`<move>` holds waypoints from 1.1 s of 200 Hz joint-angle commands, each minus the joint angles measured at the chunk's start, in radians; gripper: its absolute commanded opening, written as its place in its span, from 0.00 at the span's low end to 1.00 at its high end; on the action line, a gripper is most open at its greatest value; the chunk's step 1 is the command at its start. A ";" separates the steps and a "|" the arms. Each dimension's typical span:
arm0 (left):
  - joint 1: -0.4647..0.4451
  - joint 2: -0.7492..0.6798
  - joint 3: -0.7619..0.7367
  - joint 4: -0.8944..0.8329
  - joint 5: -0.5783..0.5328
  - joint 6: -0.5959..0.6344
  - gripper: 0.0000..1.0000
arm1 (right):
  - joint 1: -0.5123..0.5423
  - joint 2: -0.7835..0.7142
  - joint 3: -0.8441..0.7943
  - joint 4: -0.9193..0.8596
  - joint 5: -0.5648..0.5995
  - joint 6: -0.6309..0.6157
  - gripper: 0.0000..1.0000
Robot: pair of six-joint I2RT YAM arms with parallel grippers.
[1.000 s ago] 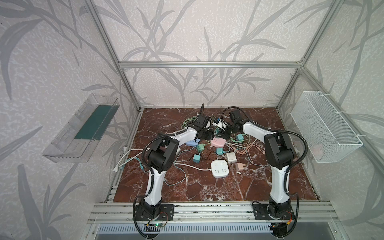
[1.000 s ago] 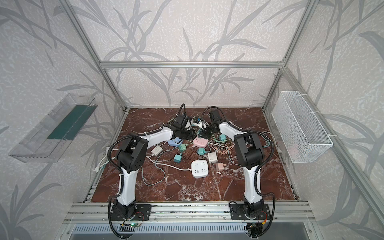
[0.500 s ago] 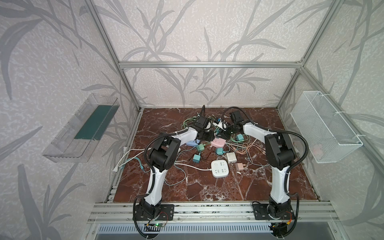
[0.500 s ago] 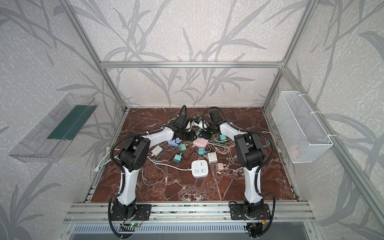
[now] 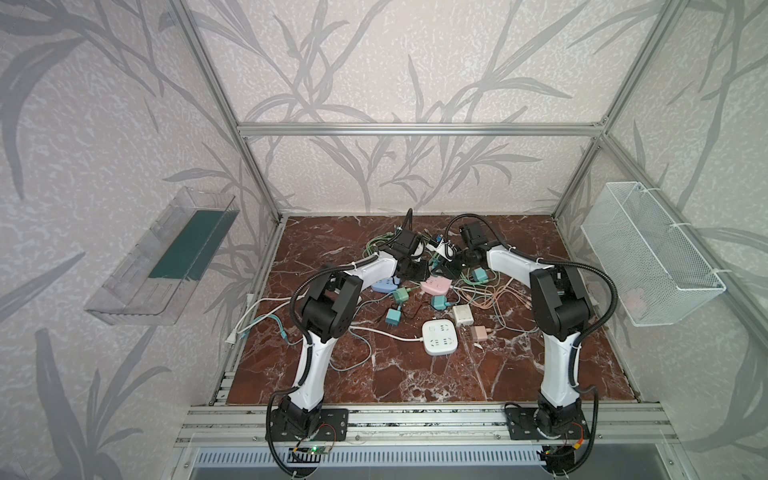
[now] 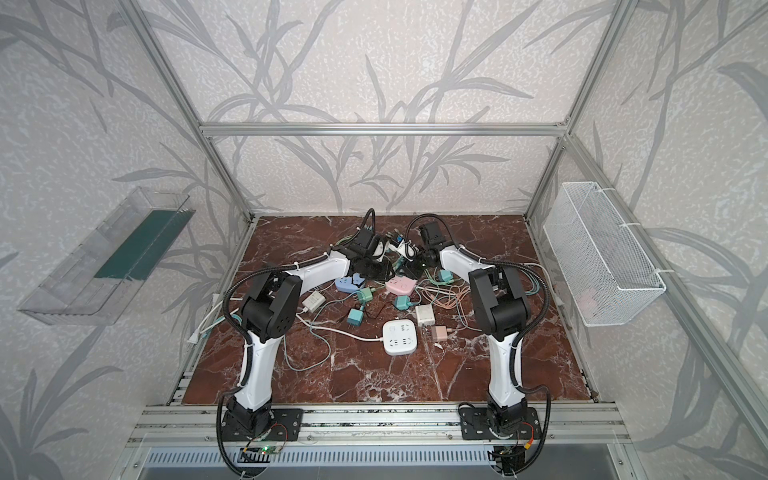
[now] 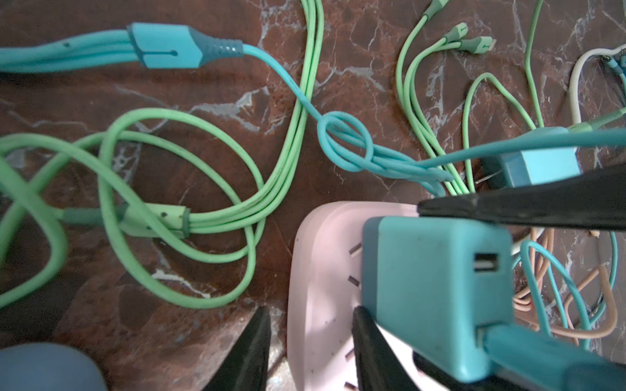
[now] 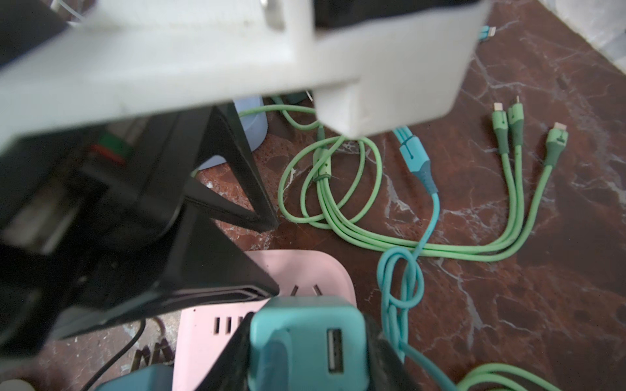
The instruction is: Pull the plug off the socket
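**Right gripper on plug, plug in socket**

Left wrist: teal plug (image 7: 437,294) sits against the face of the pink socket (image 7: 325,243), prongs hidden. The socket is flat on the bench (image 7: 203,84). Left gripper (image 7: 310,309) is partly open and straddles the socket's edge, with one finger on bare bench, clear of it.

Right wrist: right gripper (image 8: 306,325) is clamped on two opposite sides of the plug.

Both top views: both grippers meet over the socket, far-middle of the bench. The plug can't be made out there.
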 commanded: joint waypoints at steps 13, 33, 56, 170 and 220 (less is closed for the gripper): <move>-0.003 0.039 0.005 -0.099 -0.046 0.020 0.41 | -0.002 -0.073 0.002 0.042 -0.052 0.042 0.18; -0.003 0.042 0.005 -0.099 -0.048 0.019 0.41 | -0.002 -0.074 0.005 0.042 -0.054 0.046 0.18; -0.003 0.042 0.005 -0.104 -0.053 0.019 0.41 | -0.007 -0.074 0.007 0.049 -0.058 0.065 0.18; -0.004 0.070 0.029 -0.146 -0.075 0.026 0.41 | -0.017 -0.106 -0.010 0.076 -0.043 0.104 0.14; -0.021 0.076 0.034 -0.168 -0.114 0.056 0.41 | -0.009 -0.093 0.011 0.046 0.042 0.111 0.12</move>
